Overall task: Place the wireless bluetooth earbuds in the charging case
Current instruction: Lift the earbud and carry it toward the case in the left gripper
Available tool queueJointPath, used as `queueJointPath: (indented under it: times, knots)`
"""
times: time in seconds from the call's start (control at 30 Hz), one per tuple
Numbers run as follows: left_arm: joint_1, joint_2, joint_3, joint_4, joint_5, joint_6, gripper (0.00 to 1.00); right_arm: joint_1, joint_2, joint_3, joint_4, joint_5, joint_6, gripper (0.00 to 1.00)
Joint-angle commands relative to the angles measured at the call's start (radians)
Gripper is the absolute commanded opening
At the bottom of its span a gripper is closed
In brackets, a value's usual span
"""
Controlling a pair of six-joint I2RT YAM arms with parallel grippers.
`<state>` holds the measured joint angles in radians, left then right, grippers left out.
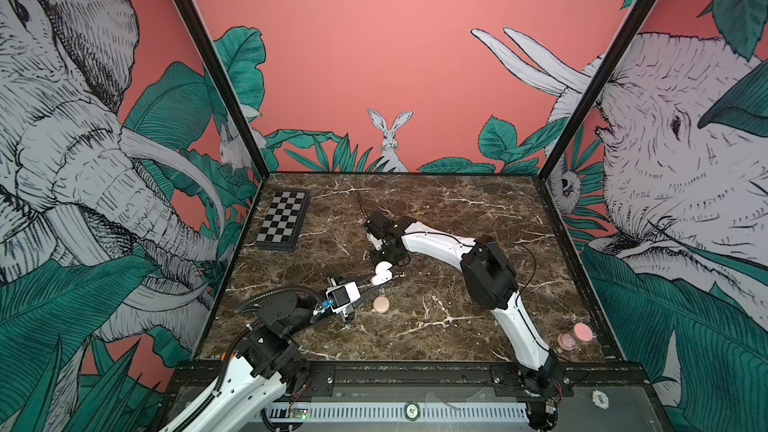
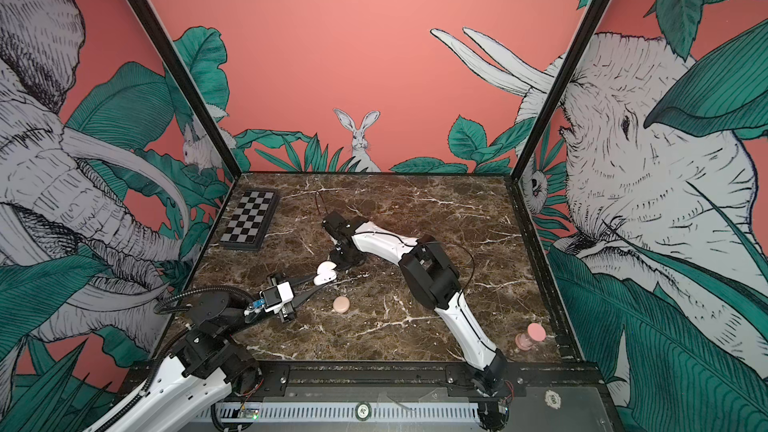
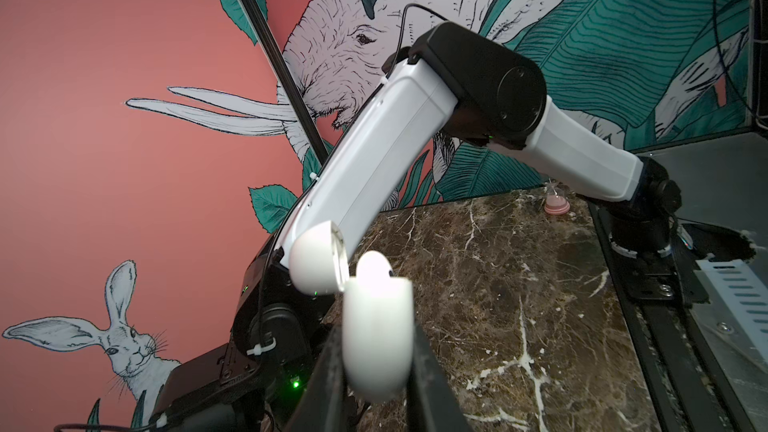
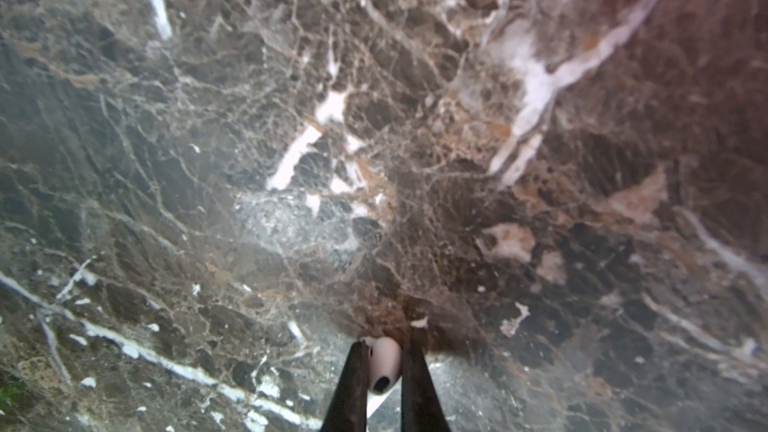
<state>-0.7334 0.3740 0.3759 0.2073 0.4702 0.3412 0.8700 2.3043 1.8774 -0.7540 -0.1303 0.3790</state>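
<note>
left gripper (image 3: 376, 324) is clamped on the glossy white pebble-shaped plastic charging case (image 3: 376, 351), pinching the body from both sides with the mouth facing up. The case hangs well above the brown white-veined marble tabletop (image 3: 519, 284). The hinged lid (image 3: 316, 261) is swung back off the mouth, so the wells are open from above. One small white rounded earbud (image 3: 371, 268) pokes out of the case mouth; it looks seated or nearly so.

right gripper (image 4: 385, 344) is pinched tight on the second bud (image 4: 383, 363), a tiny pale curved plastic piece with a dark port. It sits low over the marble, just beyond the case. That reads as a pick grip; the carry to the case is not yet done.

Risk: the bud is smooth and held only at the fingertips, so it could twist. It probably needs to go stem-first into the free well.

Distractors:
- a closed beige round puck case (image 1: 381, 304) near the white case, on the robot's side
- a pink round case (image 1: 575, 336) well apart from it
- a black-and-grey chessboard (image 1: 282, 220) also well apart
</note>
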Motion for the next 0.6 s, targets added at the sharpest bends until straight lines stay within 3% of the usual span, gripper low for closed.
queueJointPath:
  times: [0.0, 0.23, 0.57]
  knots:
    - [-0.004, -0.007, -0.007, 0.017, 0.002, 0.000, 0.00, -0.010, -0.059, -0.038, 0.002, 0.020, 0.021, 0.08]
    - [-0.004, 0.015, -0.005, 0.059, 0.041, -0.055, 0.00, -0.036, -0.146, -0.142, 0.059, 0.009, 0.046, 0.06]
    - [-0.004, 0.129, -0.004, 0.304, 0.190, -0.308, 0.00, -0.087, -0.292, -0.337, 0.150, -0.013, 0.069, 0.05]
